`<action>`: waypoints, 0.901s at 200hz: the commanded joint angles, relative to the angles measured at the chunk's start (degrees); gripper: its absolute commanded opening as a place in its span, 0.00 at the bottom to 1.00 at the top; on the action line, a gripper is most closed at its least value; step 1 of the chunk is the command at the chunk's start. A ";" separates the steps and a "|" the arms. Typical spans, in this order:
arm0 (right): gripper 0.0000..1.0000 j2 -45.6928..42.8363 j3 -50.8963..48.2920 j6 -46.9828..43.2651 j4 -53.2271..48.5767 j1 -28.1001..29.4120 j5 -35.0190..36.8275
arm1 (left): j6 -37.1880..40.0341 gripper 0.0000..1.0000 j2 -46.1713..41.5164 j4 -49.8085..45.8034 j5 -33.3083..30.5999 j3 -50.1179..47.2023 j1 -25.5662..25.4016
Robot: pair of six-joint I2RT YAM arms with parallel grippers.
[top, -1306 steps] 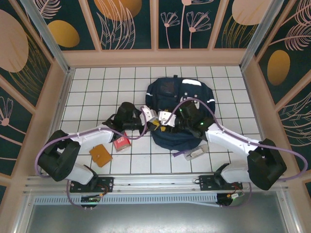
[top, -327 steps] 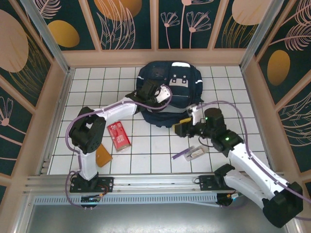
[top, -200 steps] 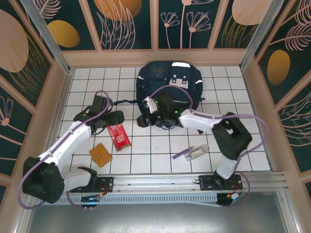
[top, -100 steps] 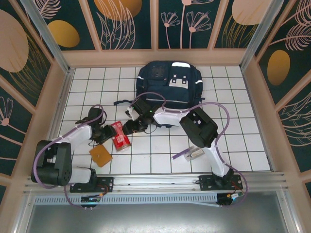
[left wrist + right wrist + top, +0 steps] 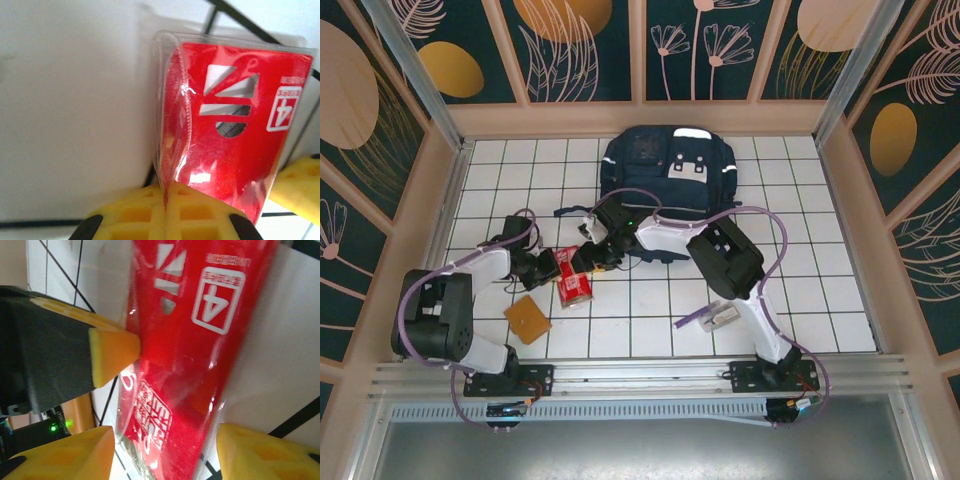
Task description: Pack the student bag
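The left gripper (image 5: 165, 220) has its two yellow pads (image 5: 130, 215) pressed together. They are soft, with a waffle grid of square hollows. The clear crimped edge of a red packet (image 5: 225, 140) is pinched in the seam between them. The packet is flat and glossy, sealed in see-through film that wrinkles and shines. It has white wedge shapes and a white box with the figure 4 printed on the red. From these pads it stretches away over the table (image 5: 65, 100), which is smooth white tile with thin dark grout lines.

The right gripper (image 5: 165, 455) has its fingers (image 5: 70, 455) wide apart, one at each long edge of the same packet, so the packet lies between them. They are the same yellow, blocky and dimpled. Each is right at the film's edge, but I cannot tell whether they press on it. Just beyond the right gripper's fingers, a yellow fingertip of the left gripper on its black mount touches the packet's side.

In the top view the two grippers meet nose to nose over the packet. The student bag (image 5: 670, 175) lies on the tiles just behind the right gripper. It is a rounded navy fabric pack with pale stripes and a grey patch. A flat orange-brown square (image 5: 528, 320) lies near the left fingers, on the side toward the arm bases. A purple pen (image 5: 692, 319) and a small white object (image 5: 725, 313) lie together well off to the right.
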 commanded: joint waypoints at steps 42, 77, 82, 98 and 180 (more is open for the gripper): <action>0.63 -3.13 -6.60 4.75 3.21 -2.10 -3.00 | 1.92 0.00 0.00 5.92 13.05 -3.21 -1.71; 0.57 -3.96 -9.56 6.44 7.13 -2.92 -8.00 | -0.40 0.00 -0.76 10.20 17.00 -5.55 -1.26; 0.51 -3.67 -9.70 6.77 7.76 -2.83 -8.53 | -0.64 0.00 -0.76 10.53 17.33 -5.71 -1.27; 0.33 -2.90 -9.04 6.45 7.93 -2.13 -8.66 | -0.65 0.00 -1.34 11.17 18.60 -5.66 -1.27; 0.00 -30.85 -21.45 10.05 8.07 -16.82 4.49 | 19.21 0.71 -22.17 18.01 12.96 3.39 -2.89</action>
